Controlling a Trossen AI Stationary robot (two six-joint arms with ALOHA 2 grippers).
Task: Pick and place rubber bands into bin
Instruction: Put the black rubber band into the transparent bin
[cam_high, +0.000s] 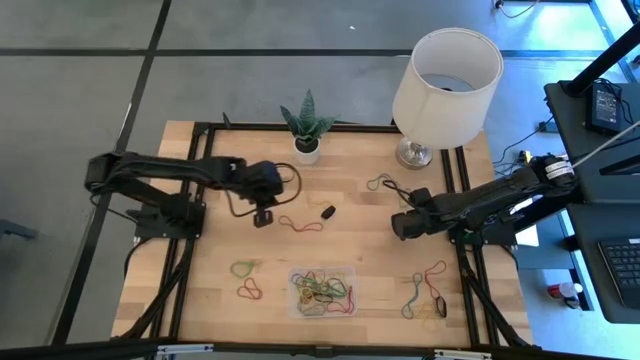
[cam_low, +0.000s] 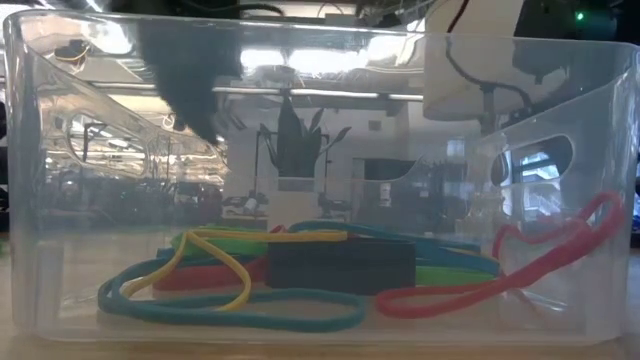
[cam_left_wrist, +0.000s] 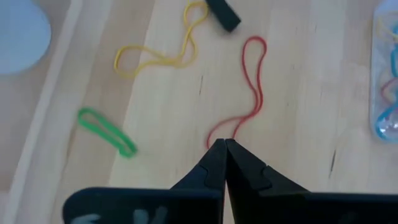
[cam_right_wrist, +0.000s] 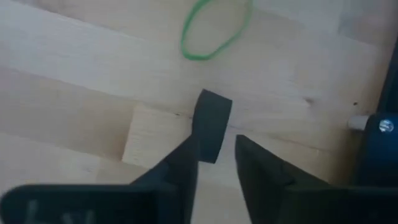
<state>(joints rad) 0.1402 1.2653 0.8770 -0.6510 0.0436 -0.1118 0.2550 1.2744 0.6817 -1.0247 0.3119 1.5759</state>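
Showing a wooden bench (cam_high: 200, 290) on grey floor, lamp (cam_high: 445, 75) and plant pot (cam_high: 306, 150) at far edge.
Bin (cam_high: 324, 291) near-centre holds rubber bands (cam_low: 300, 270); more lie loose. Left jaws (cam_left_wrist: 224, 149) shut, empty, over a red band (cam_left_wrist: 255, 93); right jaws (cam_right_wrist: 217, 155) parted beside a black band (cam_right_wrist: 211, 121), seen only by wrist.

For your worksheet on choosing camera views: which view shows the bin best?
The low view: the bin fills it, bands lying inside clearly visible. The high view shows the bin whole but small. The left wrist view catches only one edge; the right wrist view shows none.
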